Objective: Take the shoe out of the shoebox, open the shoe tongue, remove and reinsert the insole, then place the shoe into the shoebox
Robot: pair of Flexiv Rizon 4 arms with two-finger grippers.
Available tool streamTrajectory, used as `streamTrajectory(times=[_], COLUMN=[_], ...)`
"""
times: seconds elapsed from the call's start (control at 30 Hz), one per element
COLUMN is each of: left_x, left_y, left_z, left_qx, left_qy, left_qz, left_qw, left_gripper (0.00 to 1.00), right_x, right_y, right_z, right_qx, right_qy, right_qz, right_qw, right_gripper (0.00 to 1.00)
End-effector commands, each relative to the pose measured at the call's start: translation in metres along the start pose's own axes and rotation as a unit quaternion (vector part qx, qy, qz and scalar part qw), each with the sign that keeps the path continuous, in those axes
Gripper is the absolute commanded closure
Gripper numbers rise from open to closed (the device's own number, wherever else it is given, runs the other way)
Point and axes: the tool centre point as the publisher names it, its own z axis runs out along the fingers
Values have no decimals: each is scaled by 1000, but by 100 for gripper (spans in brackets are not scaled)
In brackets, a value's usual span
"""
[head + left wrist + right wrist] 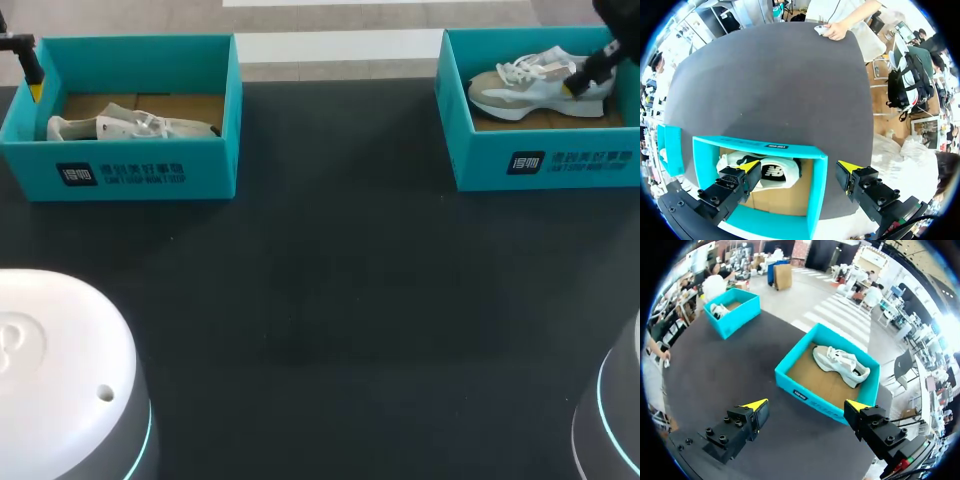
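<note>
With the left end effector (799,166) and right end effector (806,405) both released, grasp the likely light, pliable white fabric sneaker (130,126), at the far-left corner of the dark table (330,300), by its firmer heel.

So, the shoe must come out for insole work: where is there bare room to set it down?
The table is bare between the left box and the right box, and in front of them. Crowded: the left shoe and right shoe lie in the boxes.

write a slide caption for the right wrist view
Open right gripper above the black table, facing a teal cardboard shoebox holding a white-and-beige sneaker.
</note>
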Motion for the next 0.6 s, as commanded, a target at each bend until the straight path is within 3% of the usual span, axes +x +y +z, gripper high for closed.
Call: streamTrajectory(times=[0.03,0.07,0.17,0.43,0.6], left_x=[0,0,0,0,0], left_y=[-2,-2,-2,-2,-2], left_z=[-1,-1,-1,-1,-1], left_qx=[-1,-1,-1,-1,-1], left_qy=[1,1,1,1,1], left_qz=[0,0,0,0,0], left_qw=[1000,1000,1000,1000,1000], left_gripper=[0,0,0,0,0], right_x=[-14,-19,-30,-63,-63], right_y=[27,31,35,26,26], right_z=[8,11,18,38,38], right_qx=[82,66,71,60,60], right_qy=[-88,-88,-96,-124,-124], right_qz=[124,138,156,232,232], right_qw=[985,984,981,963,963], right_gripper=[0,0,0,0,0])
